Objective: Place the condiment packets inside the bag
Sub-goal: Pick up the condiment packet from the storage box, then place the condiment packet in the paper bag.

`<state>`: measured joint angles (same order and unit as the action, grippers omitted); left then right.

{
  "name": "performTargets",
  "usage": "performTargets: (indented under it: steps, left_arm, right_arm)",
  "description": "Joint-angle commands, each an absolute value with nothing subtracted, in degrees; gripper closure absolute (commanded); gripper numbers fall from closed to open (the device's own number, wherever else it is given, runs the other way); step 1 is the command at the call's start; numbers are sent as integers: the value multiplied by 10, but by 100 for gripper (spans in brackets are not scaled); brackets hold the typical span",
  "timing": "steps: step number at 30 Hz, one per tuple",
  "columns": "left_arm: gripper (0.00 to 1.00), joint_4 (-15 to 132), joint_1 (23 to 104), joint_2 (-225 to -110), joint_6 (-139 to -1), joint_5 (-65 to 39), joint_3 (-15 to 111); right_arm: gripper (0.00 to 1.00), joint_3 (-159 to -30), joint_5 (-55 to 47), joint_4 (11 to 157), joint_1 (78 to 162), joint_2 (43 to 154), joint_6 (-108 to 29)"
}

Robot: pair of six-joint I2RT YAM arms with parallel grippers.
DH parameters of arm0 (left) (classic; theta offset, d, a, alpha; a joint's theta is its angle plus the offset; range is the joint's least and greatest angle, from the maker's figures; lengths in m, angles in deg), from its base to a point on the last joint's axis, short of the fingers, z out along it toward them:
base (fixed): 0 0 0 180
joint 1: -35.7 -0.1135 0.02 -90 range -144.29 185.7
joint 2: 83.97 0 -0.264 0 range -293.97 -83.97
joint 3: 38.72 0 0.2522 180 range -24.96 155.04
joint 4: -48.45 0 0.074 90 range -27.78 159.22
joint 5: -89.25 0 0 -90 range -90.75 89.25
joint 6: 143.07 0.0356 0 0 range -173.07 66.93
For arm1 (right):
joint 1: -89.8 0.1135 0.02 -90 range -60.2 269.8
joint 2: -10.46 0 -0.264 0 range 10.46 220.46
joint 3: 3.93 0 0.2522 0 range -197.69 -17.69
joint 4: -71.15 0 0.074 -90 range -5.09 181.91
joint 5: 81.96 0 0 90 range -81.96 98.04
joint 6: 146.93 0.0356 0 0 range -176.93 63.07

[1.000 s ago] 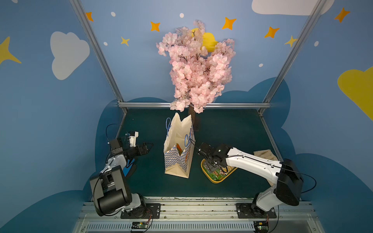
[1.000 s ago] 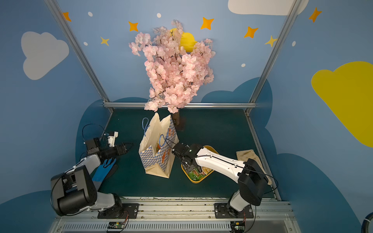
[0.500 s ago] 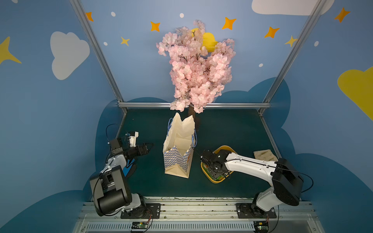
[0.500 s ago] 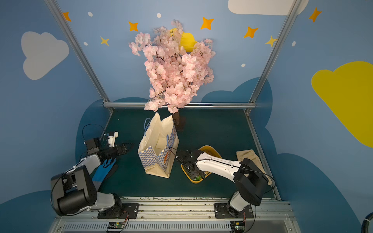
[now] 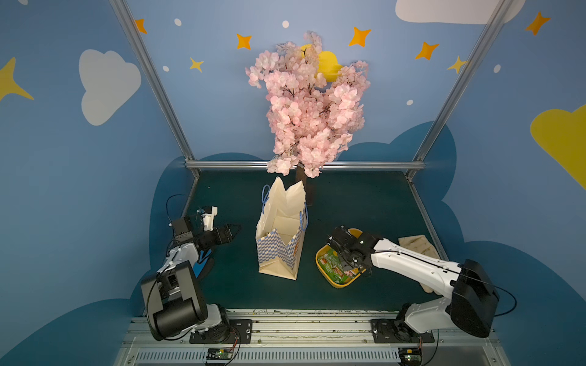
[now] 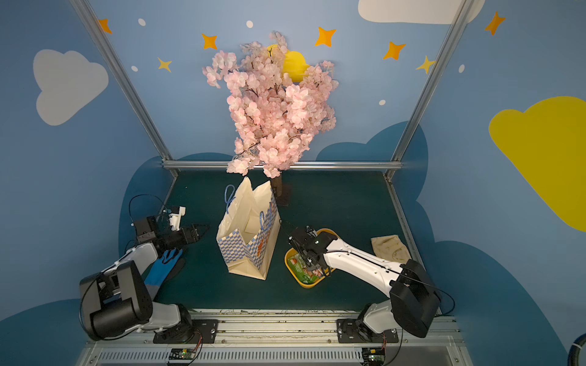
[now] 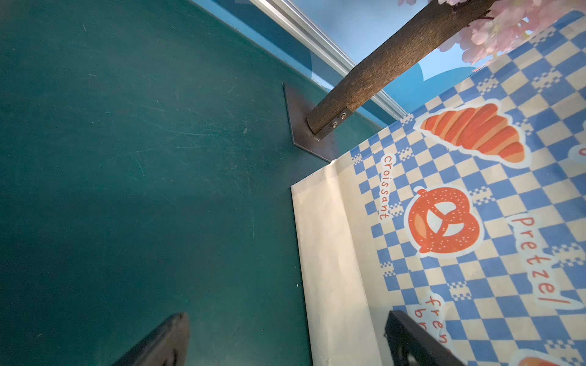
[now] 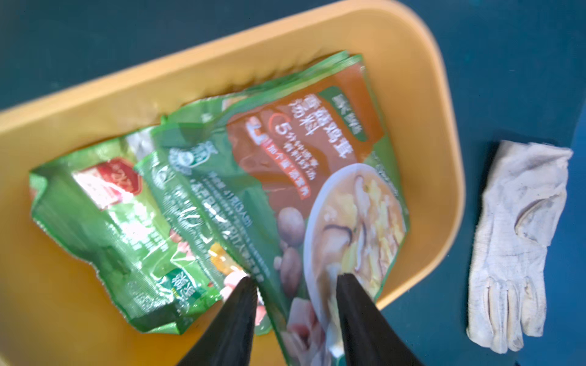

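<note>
The condiment packets point(image 8: 206, 206) lie in the yellow tray point(image 8: 412, 95) beside the bag point(image 5: 279, 253), hence we find the right pincer point(image 8: 295, 277) half-open astride the largest one's edge, nothing gripped yet, the left pincer point(image 7: 287, 315) wide open and empty by the bag.

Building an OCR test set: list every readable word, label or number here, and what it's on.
"Croissant": bag, beside the croissant print.
"Pretzel": same bag, beside the pretzel print.
"fren" and "br": same bag, two lines, rest hidden.
"5": largest condiment packet; its Chinese print is too blurred.
Red label on the smaller packet: blurred, unreadable.
</note>
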<state>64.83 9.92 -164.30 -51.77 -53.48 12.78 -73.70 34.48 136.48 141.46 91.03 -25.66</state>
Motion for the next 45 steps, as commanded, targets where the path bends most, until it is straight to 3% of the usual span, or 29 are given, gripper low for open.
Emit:
performTargets:
  steps: [1, 10, 19, 31, 39, 45]
  left_arm:
    - [0, 654, 97, -1631, -506, -548, 133]
    - [0, 655, 97, -1631, -508, -552, 133]
    - [0, 654, 97, -1627, -508, -552, 130]
    - [0, 652, 96, -1621, -509, -551, 129]
    - [0, 649, 93, -1623, -511, -549, 129]
    - [0, 647, 92, -1623, -510, -552, 127]
  right_arm:
    - [56, -720, 363, 1362, 1403, 898, -243]
    - [62, -741, 432, 1357, 1400, 923, -235]
    - [100, -719, 420, 1275, 1401, 794, -256]
    - [100, -724, 356, 1156, 1401, 552, -280]
    - [100, -819, 235, 1080, 1418, 581, -255]
    - [100, -901, 205, 1021, 1465, 655, -250]
